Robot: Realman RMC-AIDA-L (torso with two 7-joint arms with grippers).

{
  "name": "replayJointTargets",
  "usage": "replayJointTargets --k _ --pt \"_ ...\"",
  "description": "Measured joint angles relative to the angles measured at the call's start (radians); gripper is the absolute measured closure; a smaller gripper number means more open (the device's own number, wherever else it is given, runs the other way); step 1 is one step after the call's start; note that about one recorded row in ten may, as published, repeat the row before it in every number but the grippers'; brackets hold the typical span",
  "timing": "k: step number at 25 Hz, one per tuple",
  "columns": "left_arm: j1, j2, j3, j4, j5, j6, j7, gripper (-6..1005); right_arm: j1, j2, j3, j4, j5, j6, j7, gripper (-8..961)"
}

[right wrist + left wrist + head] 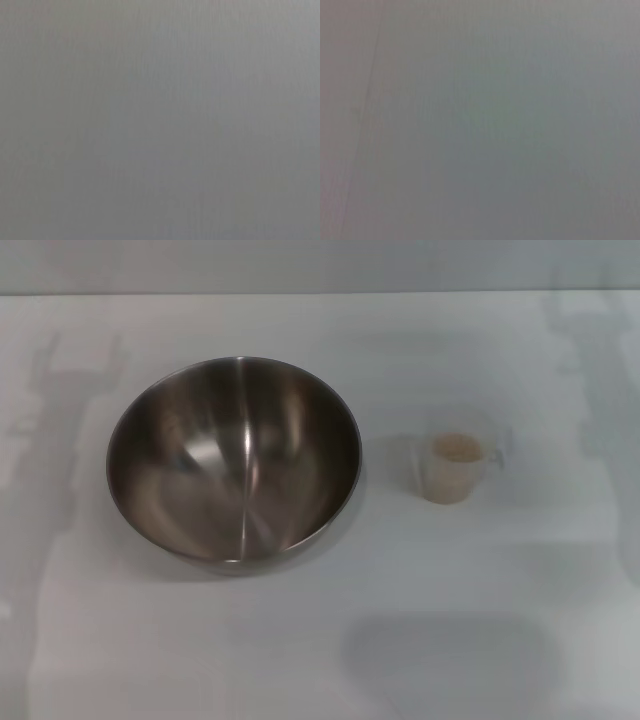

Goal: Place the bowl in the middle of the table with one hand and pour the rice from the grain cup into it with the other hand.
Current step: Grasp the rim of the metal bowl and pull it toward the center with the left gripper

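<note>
In the head view the large stainless-steel bowl (233, 462) stands upright and empty on the white table (320, 640), left of the middle. The small transparent grain cup (455, 468) stands upright to its right, apart from it, with its handle on the right side. Pale rice (456, 449) fills only the lower part of the cup. Neither gripper shows in any view; only faint arm shadows fall on the table at the left and right edges. Both wrist views show only plain grey surface.
The table's far edge runs along the top of the head view (320, 292). A soft shadow lies on the table at the front, right of the middle (450, 655).
</note>
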Motion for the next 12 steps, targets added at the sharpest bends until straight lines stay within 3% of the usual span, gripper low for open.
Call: replayJointTargets --k 12 --pt "0.002 0.000 0.000 -0.031 0.000 -0.051 -0.001 198 0.003 -0.001 0.000 0.001 0.000 0.002 0.000 299"
